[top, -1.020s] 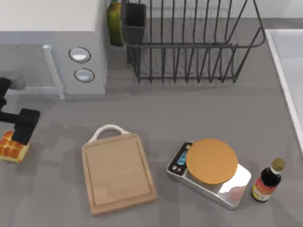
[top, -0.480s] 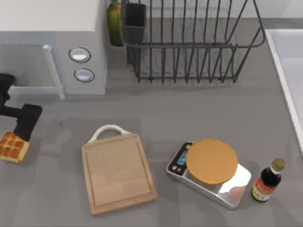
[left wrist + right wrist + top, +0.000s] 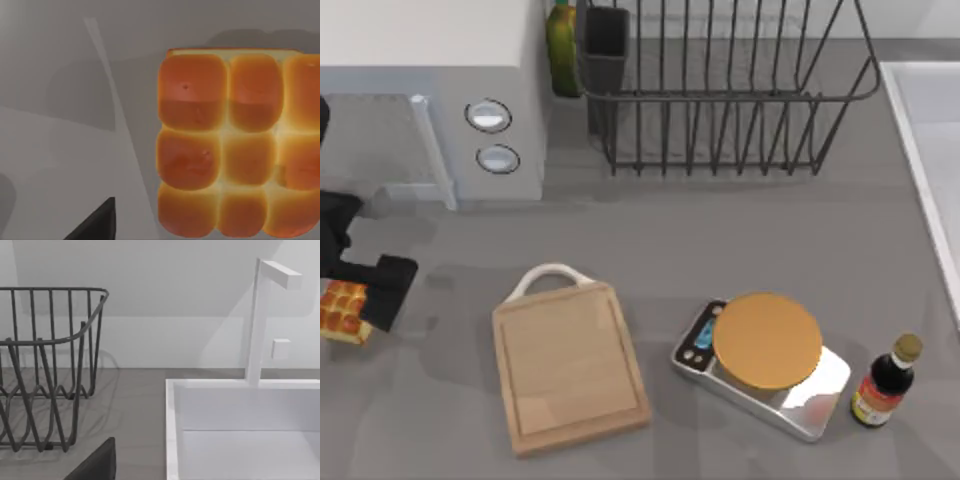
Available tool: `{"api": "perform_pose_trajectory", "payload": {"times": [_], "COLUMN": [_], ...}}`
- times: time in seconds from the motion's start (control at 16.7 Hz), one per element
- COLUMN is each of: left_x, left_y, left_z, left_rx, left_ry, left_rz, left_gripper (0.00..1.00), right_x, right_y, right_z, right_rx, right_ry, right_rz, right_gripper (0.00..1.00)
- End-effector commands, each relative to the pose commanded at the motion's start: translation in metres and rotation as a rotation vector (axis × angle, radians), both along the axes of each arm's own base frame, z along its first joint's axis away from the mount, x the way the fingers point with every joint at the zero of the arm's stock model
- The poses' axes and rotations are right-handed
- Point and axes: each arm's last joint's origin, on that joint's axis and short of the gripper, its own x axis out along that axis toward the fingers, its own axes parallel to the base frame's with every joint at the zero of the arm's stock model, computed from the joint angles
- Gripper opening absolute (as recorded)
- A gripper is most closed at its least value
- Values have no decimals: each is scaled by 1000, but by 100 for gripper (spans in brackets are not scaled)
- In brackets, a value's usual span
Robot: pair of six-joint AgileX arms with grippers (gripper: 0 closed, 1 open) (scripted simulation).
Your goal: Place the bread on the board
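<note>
Bread [image 3: 340,310] at the table's nine o'clock edge, well apart from the board [image 3: 570,365]. Left hand [image 3: 370,295] poised over it; finger spread impossible to tell. Off-centre closing could nudge the loaf off the table.

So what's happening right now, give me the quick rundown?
Left claw at the table's left edge, over the bread. Board bare, bread not on it. Open tabletop between them. Right arm parked by the sink.
</note>
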Motion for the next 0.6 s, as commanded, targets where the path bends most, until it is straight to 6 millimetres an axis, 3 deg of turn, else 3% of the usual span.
{"api": "perform_pose_trajectory", "payload": {"times": [0.3,0.6], "left_x": [12,18], "left_y": [5,6], "left_z": [-38,-42], "left_rx": [0,0], "left_ry": [1,-6], "left_rz": [0,-1], "left_gripper": [100,100], "right_x": [0,0], "right_y": [0,0], "right_z": [0,0], "right_rx": [0,0], "right_ry": [0,0], "right_rz": [0,0], "right_gripper": [100,100]}}
